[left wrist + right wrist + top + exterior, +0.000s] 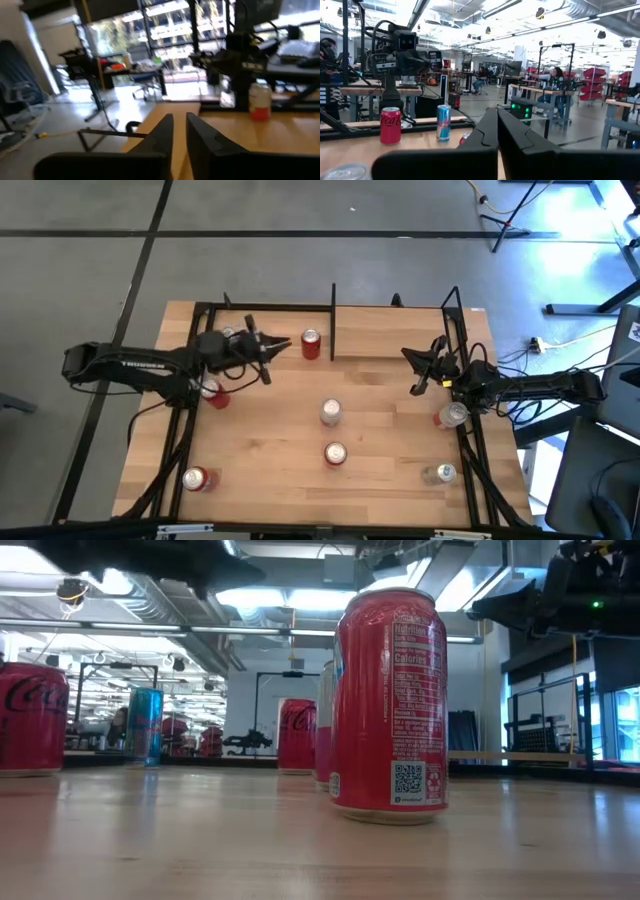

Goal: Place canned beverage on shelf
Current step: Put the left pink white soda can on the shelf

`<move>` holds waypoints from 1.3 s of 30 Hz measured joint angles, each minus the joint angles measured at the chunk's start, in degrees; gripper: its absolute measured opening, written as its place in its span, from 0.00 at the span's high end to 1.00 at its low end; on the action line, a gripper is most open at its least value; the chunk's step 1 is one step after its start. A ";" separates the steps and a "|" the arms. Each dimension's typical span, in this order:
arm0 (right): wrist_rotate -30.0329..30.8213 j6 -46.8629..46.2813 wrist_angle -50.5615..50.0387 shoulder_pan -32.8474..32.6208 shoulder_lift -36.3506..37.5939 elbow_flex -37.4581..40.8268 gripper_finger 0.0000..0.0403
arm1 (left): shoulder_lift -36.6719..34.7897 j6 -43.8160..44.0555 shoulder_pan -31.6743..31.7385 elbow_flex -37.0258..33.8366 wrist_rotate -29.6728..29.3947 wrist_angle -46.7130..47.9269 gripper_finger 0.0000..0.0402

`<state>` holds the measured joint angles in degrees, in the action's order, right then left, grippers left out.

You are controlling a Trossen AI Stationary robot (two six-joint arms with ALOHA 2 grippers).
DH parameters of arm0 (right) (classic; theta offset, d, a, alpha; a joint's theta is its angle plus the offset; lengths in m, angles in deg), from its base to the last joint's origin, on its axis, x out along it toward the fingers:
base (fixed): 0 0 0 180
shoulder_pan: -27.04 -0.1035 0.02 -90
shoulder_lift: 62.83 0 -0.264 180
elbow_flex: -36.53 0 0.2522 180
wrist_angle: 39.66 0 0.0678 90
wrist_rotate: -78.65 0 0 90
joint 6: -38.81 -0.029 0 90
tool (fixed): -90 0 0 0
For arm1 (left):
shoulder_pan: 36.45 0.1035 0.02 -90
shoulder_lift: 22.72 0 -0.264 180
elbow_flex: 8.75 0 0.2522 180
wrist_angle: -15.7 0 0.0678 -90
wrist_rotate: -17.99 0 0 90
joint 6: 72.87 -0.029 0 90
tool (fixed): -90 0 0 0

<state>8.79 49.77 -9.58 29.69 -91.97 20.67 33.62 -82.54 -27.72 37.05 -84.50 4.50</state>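
Found the red can [311, 344] standing upright at the far edge of the table [270, 430], on the light wood floor of the shelf [390, 340], just beside the thin black divider plate [332, 320] and on its left side. Saw the bay on the other side of the plate with only bare wood showing. Noticed the left tool [278, 345] very near this can, pointing toward it but gripping nothing; it was almost shut and just starting to open. Saw the right tool [420, 368] clenched on nothing, well apart from the can, near the black post [455, 310] at the right end of the shelf. Counted more cans spread over the table: a silver can [330, 412] near the middle, a red and white can [335, 453] just in front of it, a red one [200, 478] at the near left corner, a pale one [440, 474] at the near right. Made out two more, one [215, 392] beside the left arm and one [452, 415] beside the right arm.
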 joint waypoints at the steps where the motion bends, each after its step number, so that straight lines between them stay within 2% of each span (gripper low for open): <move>1: 0.00 0.02 -0.51 0.00 -0.07 -0.59 0.99 | 0.97 0.07 0.00 1.65 0.99 1.65 0.87; 8: -0.15 2.94 -5.14 -0.02 -2.06 -4.91 0.99 | 6.72 6.41 -0.06 11.53 10.11 13.43 0.60; 12: -0.17 3.38 -5.38 0.00 -4.55 -7.11 0.99 | 10.65 9.72 -0.11 17.68 9.60 20.67 0.46; 15: -0.17 4.67 -5.38 -0.02 -6.63 -8.70 0.99 | 13.70 9.88 -0.76 20.76 8.61 21.86 0.39; 19: -0.17 5.79 -6.42 -0.01 -9.18 -10.03 0.99 | 16.36 6.29 -1.65 22.35 8.59 20.96 0.35; 31: -0.18 6.08 -6.80 0.00 -11.42 -10.07 0.99 | 17.29 7.95 -3.88 22.39 9.51 19.86 0.33; 34: -0.17 6.08 -6.71 -0.01 -11.42 -10.07 0.99 | 17.29 8.54 -3.87 22.39 9.58 20.22 0.28; 39: -0.18 6.10 -6.71 -0.02 -11.42 -10.07 0.99 | 18.84 9.07 -3.87 22.44 13.16 19.94 0.14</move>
<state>8.61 55.87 -16.29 29.67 -103.39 10.60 52.46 -73.47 -31.58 59.49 -71.34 24.44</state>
